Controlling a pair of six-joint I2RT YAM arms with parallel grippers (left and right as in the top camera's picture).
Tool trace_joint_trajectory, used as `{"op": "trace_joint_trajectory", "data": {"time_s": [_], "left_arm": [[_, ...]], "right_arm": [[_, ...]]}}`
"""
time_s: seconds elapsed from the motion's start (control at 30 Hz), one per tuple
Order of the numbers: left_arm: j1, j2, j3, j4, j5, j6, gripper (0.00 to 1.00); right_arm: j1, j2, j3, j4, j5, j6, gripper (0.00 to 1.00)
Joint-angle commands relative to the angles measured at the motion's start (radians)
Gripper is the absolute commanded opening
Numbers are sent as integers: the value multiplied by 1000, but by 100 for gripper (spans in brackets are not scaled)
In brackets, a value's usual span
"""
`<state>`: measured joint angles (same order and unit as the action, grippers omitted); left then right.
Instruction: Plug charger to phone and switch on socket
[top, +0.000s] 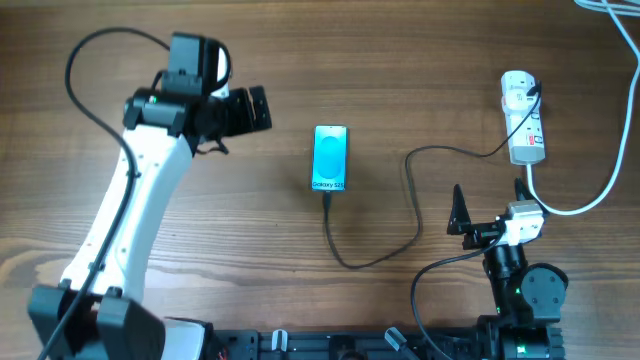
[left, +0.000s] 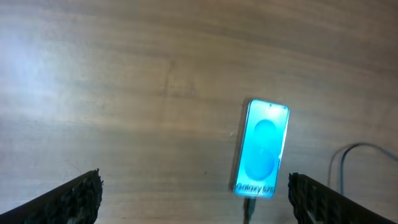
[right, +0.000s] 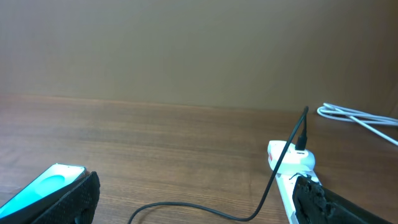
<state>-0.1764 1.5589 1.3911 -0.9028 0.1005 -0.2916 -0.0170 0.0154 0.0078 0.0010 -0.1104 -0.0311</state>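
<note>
The phone (top: 330, 157) lies face up mid-table with its cyan screen lit. It also shows in the left wrist view (left: 262, 149) and at the lower left edge of the right wrist view (right: 43, 185). The charger's thin black cable (top: 352, 263) runs from the phone's lower edge, where its tip (left: 249, 208) meets the phone. It loops right to its plug (right: 300, 140) in the white socket (top: 522, 118), also seen in the right wrist view (right: 291, 163). My left gripper (top: 262, 110) is open, left of the phone and above the table (left: 194, 199). My right gripper (top: 488, 208) is open and empty, near the socket's front end (right: 199, 199).
The socket's thick white cord (top: 600, 190) curves off along the right table edge and shows far right in the right wrist view (right: 360, 117). The table is brown wood (top: 200, 260). The arm bases stand along the front edge.
</note>
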Motion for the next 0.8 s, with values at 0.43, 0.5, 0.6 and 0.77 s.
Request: {"op": "trace_joint_trajectory", "data": {"time_s": [0.43,0.5,0.6,0.77], "left_arm": [[7,-482,-442,220,-15,25,100],[7,-552,-528,227,-14,21,100],[7,-676,-631,231,-13,22,100],[7,-896,-754,235,-71,27,100]], "right_arm": [[-3,-11,-2,3,5,5,100],[-3,-11,-2,3,5,6,100],[-3,-11,-2,3,5,6,100],[-3,-11,-2,3,5,6,100]]}}
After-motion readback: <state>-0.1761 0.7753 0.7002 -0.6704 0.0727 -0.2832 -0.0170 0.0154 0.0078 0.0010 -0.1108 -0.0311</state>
